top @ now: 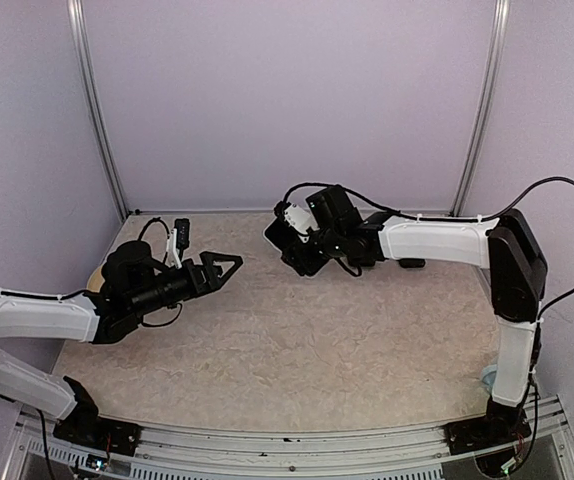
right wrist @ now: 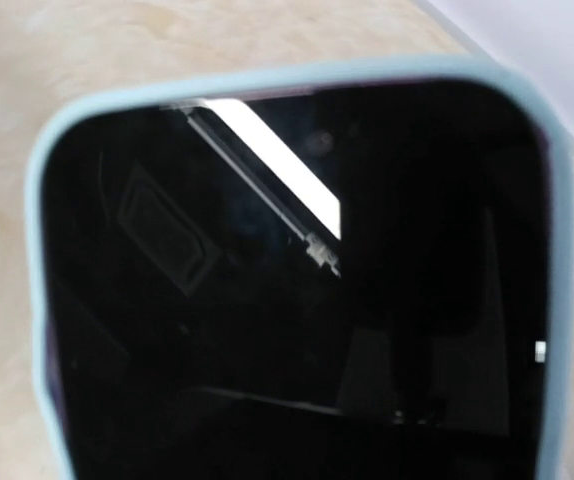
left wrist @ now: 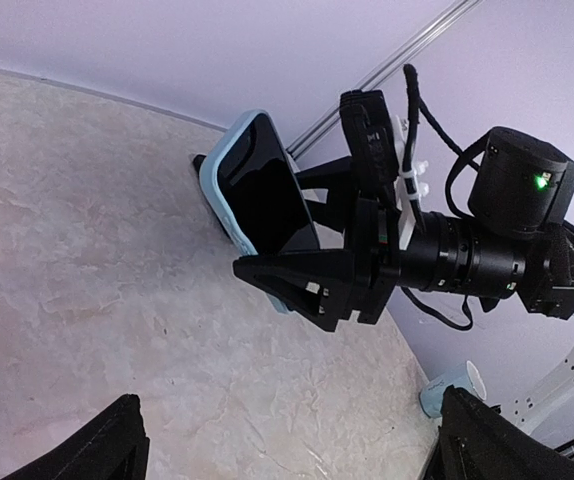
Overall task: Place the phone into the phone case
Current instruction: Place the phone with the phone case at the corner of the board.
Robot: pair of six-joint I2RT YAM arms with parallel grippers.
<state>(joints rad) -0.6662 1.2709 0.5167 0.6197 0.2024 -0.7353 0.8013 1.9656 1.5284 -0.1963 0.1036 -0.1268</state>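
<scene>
The right gripper was pinching the phone. One black finger pressed on one long side edge of the light blue phone case and the other on the opposite edge. The phone therefore sat between those jaws, tilted, with its free end sticking out past the fingertips. In the right wrist view the case rim ran unbroken around that free end, so that end looked seated. The end inside the jaws was out of that view, and I could not tell whether it had snapped in. Nor could I tell whether the far corner touched the table.

The left gripper stood spread and empty, well apart from the phone, with its opening pointed towards it.

The main risk, as I judged it, was letting go too soon. If the unseen end was still proud of the rim, the phone could spring out of the case. The fingers held the case only by its side edges, so a push from the left jaws on the free end could swivel the phone in the pinch or slide it out. A hard squeeze near the rim could also peel the soft case lip away.
</scene>
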